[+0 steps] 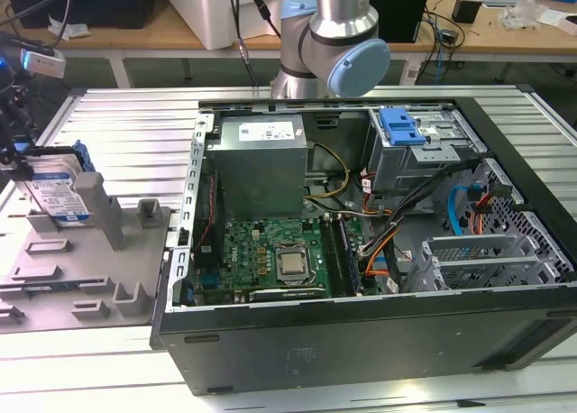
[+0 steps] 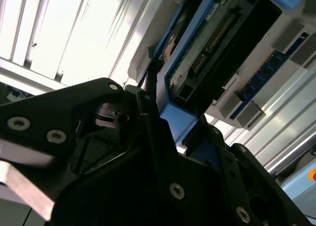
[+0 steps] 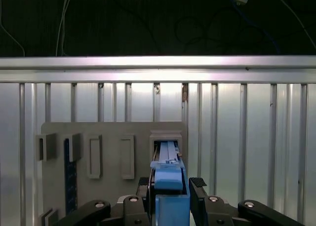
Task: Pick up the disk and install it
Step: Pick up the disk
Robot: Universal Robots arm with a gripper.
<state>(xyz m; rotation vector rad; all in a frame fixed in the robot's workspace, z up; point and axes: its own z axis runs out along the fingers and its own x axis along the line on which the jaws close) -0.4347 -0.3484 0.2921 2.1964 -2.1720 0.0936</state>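
Ribbed aluminium desk is seen across the scene, with wooden workbenches and cables behind it at the top of the exterior view. At the exterior view's far left, at mid height, the black claw is found around the disk. In the first wrist view the claw is shown part open around the disk, one finger laid on each side of its blue carrier. The same placing around the blue frame is seen in the second wrist view, where the claw is part open around the edge of the disk and the connector row is turned toward the camera. The disk is held upright on its edge, its white-and-blue label turned toward the exterior camera, and its lower part is seated in a slot of the grey holder, which lies flat on the desk. Further empty slots of the holder are seen beside it. At the exterior view's centre and right an open computer case is laid on its side, with the green motherboard exposed, a grey power supply above it, and a grey drive cage topped by a blue tab at the upper right. The robot arm is seen standing behind the case.
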